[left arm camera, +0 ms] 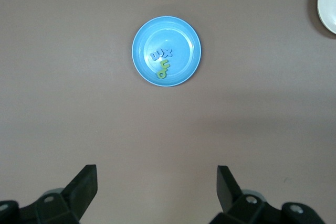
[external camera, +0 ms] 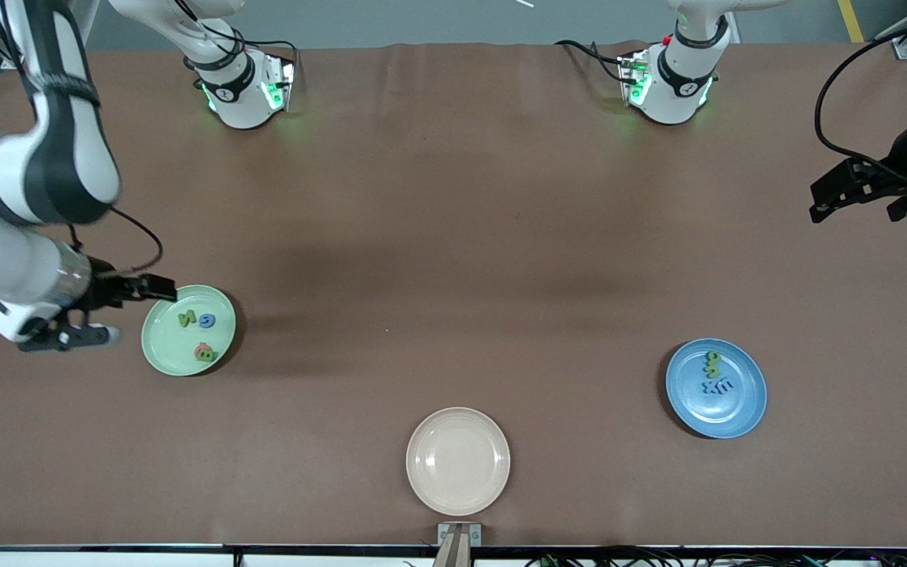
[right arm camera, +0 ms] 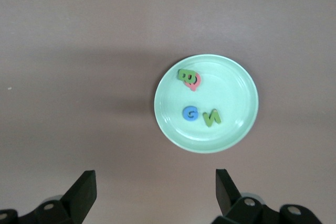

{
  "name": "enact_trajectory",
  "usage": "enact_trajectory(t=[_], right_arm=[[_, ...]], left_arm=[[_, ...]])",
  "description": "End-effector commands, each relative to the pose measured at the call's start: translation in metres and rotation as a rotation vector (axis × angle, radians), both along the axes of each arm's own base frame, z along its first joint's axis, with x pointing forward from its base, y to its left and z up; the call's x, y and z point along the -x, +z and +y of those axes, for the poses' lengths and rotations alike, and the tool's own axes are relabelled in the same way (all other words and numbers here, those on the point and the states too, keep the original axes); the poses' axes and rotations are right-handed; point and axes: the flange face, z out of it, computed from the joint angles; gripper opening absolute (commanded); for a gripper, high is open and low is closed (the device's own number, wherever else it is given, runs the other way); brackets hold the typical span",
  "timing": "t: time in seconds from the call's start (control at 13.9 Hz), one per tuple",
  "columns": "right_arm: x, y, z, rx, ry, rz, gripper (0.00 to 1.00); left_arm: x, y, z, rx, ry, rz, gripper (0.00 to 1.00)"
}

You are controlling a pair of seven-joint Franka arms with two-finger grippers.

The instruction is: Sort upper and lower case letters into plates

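right gripper: spread, empty, over table beside mint plate | left gripper: spread, waiting aloft

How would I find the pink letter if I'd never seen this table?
Look toward the right arm's end of the table for the pale green plate. Four small letters lie in it: a blue one, a green one, and another green one lying on top of the pink letter. It's the only pink piece there.
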Motion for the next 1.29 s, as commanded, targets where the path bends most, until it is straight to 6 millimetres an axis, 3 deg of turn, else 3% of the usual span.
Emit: enact_trajectory(t=[0.0,0.29,0.43,0.79,1.22], right_arm=[[0.035,0.061,-0.007,0.008,-0.041,-0.035,1.0],[0.041,0.137,-0.025,0.011,-0.075,-0.105,1.0],[0.041,0.158,-0.03,0.05,-0.077,-0.138,1.0],[0.04,0.176,-0.03,0.047,-0.077,-0.175,1.0],[0.042,0.182,-0.032,0.048,-0.081,-0.172,1.0]], left_arm=[[0.011,0.008,-0.002,0.002,-0.006,-0.025,1.0],[0.014,0.006,-0.003,0.009,-0.005,-0.02,1.0],[0.018,0.011,-0.004,0.01,-0.004,-0.026,1.0],[0.017,0.012,-0.001,0.011,-0.016,-0.024,1.0],[0.015,0.013,-0.001,0.01,-0.019,-0.027,1.0]])
